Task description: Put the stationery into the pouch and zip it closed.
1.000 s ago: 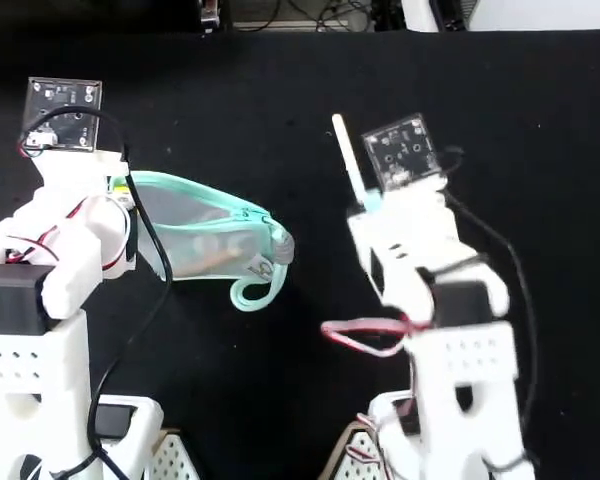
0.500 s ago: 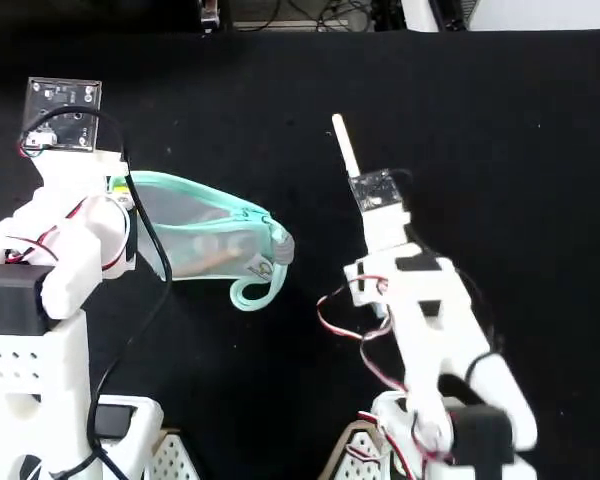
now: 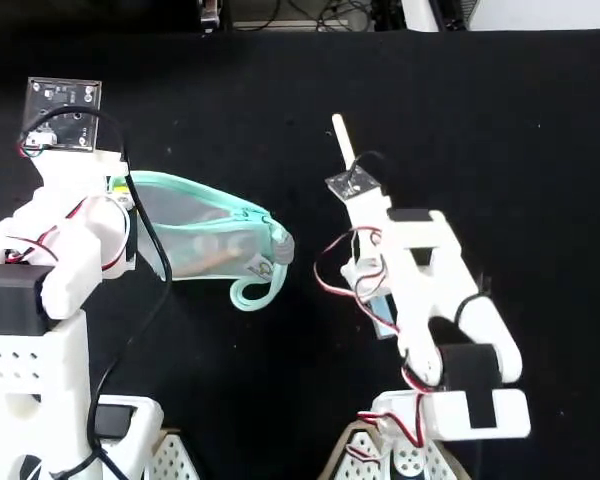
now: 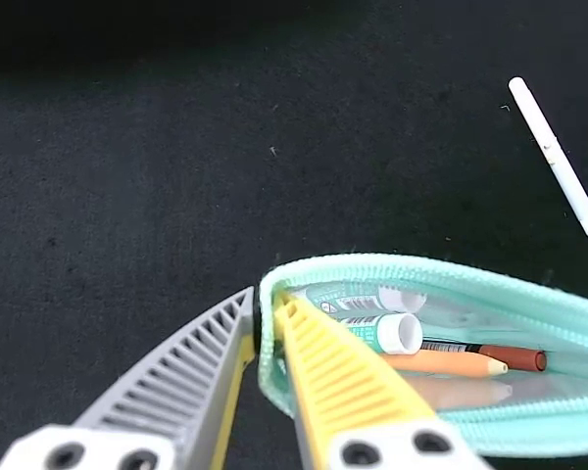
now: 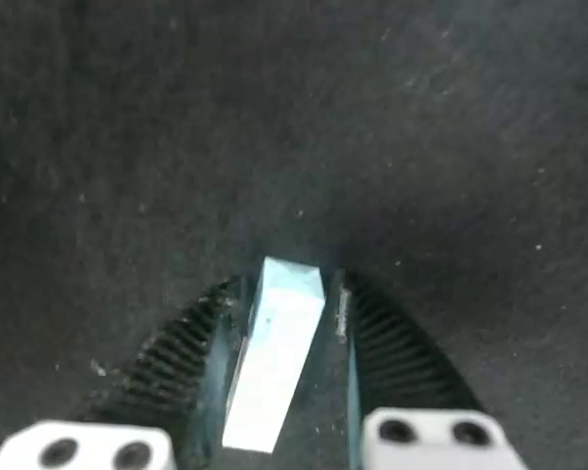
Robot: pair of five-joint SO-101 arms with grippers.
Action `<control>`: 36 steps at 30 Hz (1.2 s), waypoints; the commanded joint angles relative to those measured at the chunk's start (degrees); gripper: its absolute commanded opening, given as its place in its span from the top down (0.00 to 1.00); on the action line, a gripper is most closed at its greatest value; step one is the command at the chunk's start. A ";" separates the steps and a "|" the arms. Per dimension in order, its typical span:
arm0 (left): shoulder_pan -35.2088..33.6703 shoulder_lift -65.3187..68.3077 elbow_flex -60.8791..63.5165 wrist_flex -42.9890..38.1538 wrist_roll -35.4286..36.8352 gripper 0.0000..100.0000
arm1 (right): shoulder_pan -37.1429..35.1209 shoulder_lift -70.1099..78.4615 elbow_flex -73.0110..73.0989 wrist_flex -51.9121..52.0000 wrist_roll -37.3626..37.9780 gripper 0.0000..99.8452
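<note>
Pale blue block (image 5: 272, 377) lies between the open fingers of the right gripper (image 5: 284, 287), well apart from the mint-green see-through pouch (image 3: 195, 232). The left gripper (image 4: 265, 299) is clamped on the pouch's rim. A white pen (image 3: 345, 141) lies near the pouch.

Glossy see-through plastic pouch (image 3: 195, 235); matt, fuzzy cloth (image 3: 500, 120)

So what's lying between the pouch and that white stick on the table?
Nothing. The left wrist view shows bare black table between the pouch and the white stick.
</note>
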 commanded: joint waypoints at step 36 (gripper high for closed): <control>-0.84 0.97 6.02 0.44 0.00 0.97 | -31.82 -58.15 -25.01 2.11 -19.43 0.99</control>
